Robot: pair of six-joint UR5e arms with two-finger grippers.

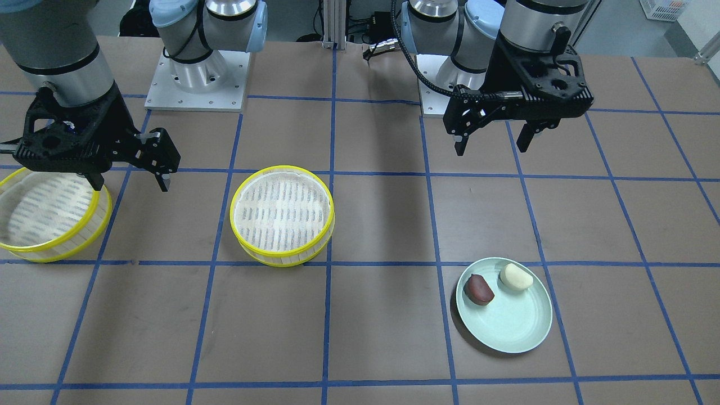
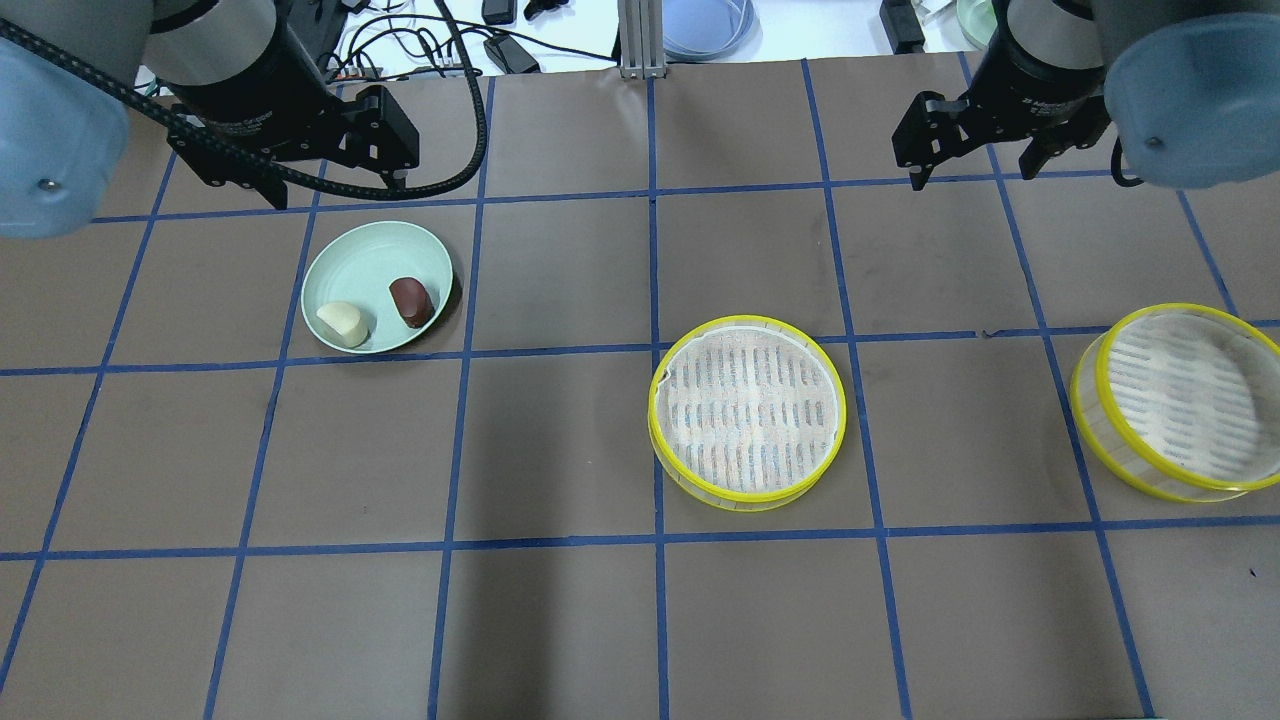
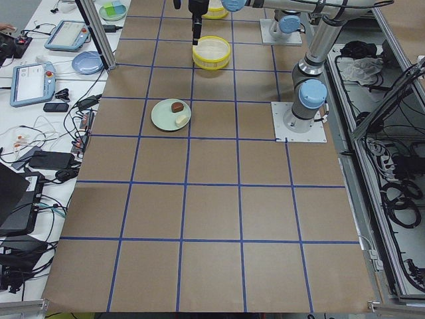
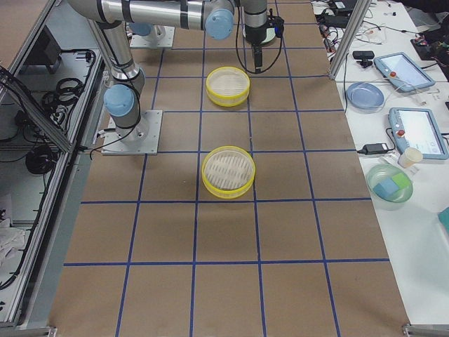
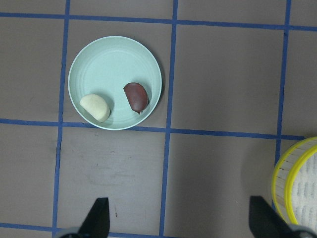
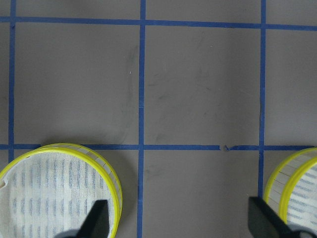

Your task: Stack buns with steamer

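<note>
My left gripper (image 1: 492, 143) and right gripper (image 1: 130, 180) hang over the table (image 2: 560, 620), fingers spread apart. In the overhead view the cream bun (image 2: 343, 324) lies at 7 o'clock on the green plate (image 2: 360, 255) and the brown bun (image 2: 411, 302) at 4 o'clock. The middle steamer (image 2: 747, 412) and the far steamer (image 2: 1180, 400) stand toward the plate's 3 o'clock

One fixed camera looks forward and down on the table (image 2: 560, 620) from behind the robot (image 2: 60, 110), and a second faces it steeply from the opposite side; both take in the green plate (image 2: 350, 260), the middle steamer (image 2: 747, 412) and the outer steamer (image 2: 1180, 400). Two more stand far back at the table's ends and look along its length, both showing the two steamers. Each wrist camera points straight down from close above, the left framing the plate and the middle steamer's rim, the right the rims of both steamers.
</note>
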